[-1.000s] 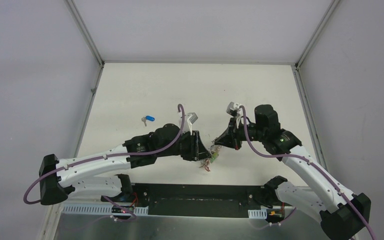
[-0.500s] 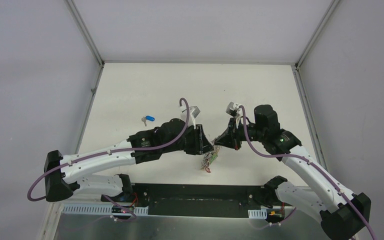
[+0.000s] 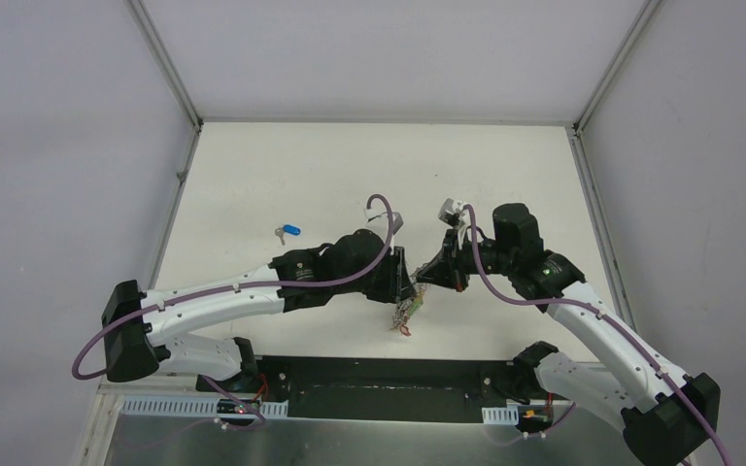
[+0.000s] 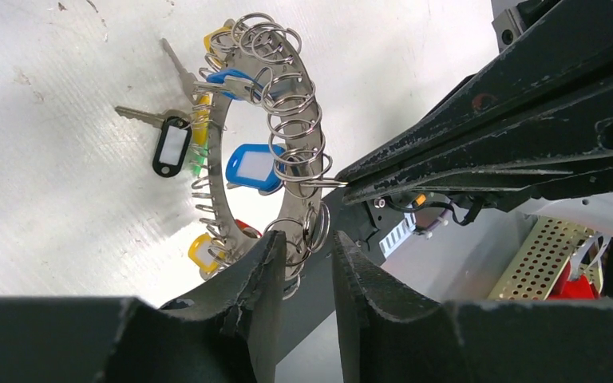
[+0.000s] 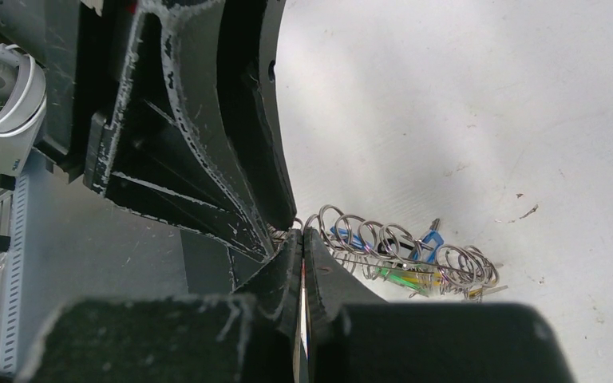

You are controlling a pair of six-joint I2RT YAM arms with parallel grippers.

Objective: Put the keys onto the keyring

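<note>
The keyring (image 4: 287, 104) is a silvery loop strung with many small split rings and keys with blue (image 4: 254, 166), yellow (image 4: 202, 251) and black (image 4: 171, 146) tags. It hangs well above the table between both grippers (image 3: 409, 309). My right gripper (image 5: 302, 239) is shut on the keyring's edge (image 5: 399, 247); its tips (image 4: 347, 179) pinch one small ring. My left gripper (image 4: 303, 251) is open, its fingertips either side of the loop's lower rings, with a gap showing. One loose blue-tagged key (image 3: 288, 231) lies on the table to the left.
White table (image 3: 282, 165) inside a walled enclosure, with the side walls (image 3: 170, 223) close on the left and right. A dark slot and metal rail (image 3: 379, 388) run along the near edge by the arm bases. The two wrists nearly touch over the middle.
My left arm has moved right and closed in on the keyring and the right gripper. The right arm and the blue key on the table have stayed put.
</note>
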